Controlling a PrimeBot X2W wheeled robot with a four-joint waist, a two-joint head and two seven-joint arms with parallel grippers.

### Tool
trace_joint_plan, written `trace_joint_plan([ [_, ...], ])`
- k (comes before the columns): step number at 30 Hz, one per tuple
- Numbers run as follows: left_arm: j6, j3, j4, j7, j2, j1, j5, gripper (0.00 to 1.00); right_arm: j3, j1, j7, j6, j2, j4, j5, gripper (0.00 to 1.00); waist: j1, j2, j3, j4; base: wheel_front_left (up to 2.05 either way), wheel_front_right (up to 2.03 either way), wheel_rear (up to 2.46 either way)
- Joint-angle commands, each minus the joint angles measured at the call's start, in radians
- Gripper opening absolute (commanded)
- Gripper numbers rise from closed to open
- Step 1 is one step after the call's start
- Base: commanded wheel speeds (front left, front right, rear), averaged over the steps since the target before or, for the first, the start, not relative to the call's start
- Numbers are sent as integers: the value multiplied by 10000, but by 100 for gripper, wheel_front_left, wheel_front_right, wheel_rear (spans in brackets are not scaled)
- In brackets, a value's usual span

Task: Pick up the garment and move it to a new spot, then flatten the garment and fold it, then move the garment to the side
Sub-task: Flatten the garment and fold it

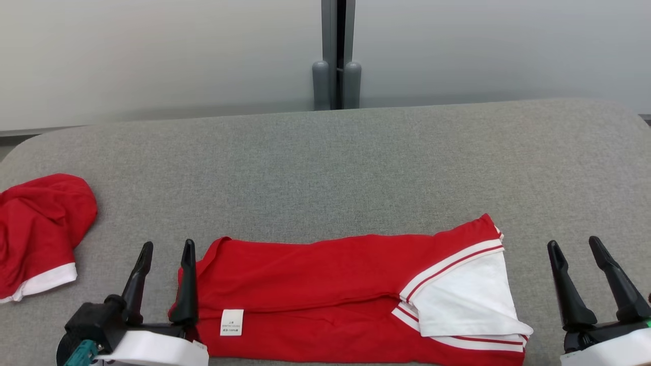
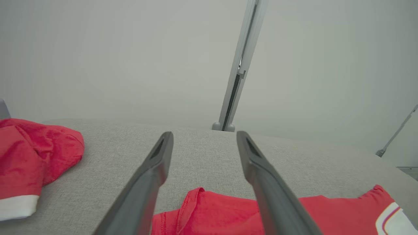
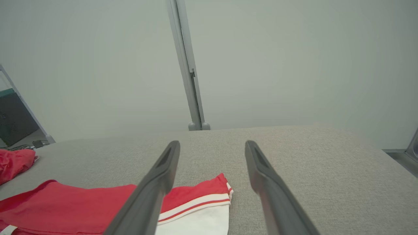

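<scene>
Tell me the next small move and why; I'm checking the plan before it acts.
Probably bring both open grippers in over the ends of the folded red-and-white shirt and pinch them. The left gripper stands at its left edge, the right gripper a little beyond its white-trimmed end, both empty; the shirt lies long and flat on the grey table.

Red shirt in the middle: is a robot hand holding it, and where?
No, nothing is held. The left hand and right hand both stand open and empty, either side of the folded red-and-white shirt.
</scene>
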Motion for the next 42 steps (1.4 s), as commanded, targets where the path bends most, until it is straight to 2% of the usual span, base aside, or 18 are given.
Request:
trace_joint_plan([
  [1,84,-45,-36,-22,93,198,183,100,-13,115,139,0,15,-101,-155,100,0,0,-182,-37,0,0,0],
  [12,637,-324,-237,212,355,740,762,100,-13,612,519,0,382,-361,-530,100,0,0,-465,25,0,0,0],
  [24,737,-423,-473,432,462,479,826,100,-78,480,552,0,377,-137,-335,100,0,0,-237,72,0,0,0],
  [28,705,-520,-568,524,399,256,840,100,56,357,478,0,80,652,-98,100,0,0,128,238,0,0,0],
  [35,550,-643,-385,434,209,-357,865,100,701,-346,186,0,-240,3054,322,100,0,0,940,669,0,0,0],
  [42,447,-683,-49,319,84,-741,802,100,1699,-1353,114,0,-160,5329,808,100,0,0,1238,836,0,0,0],
])
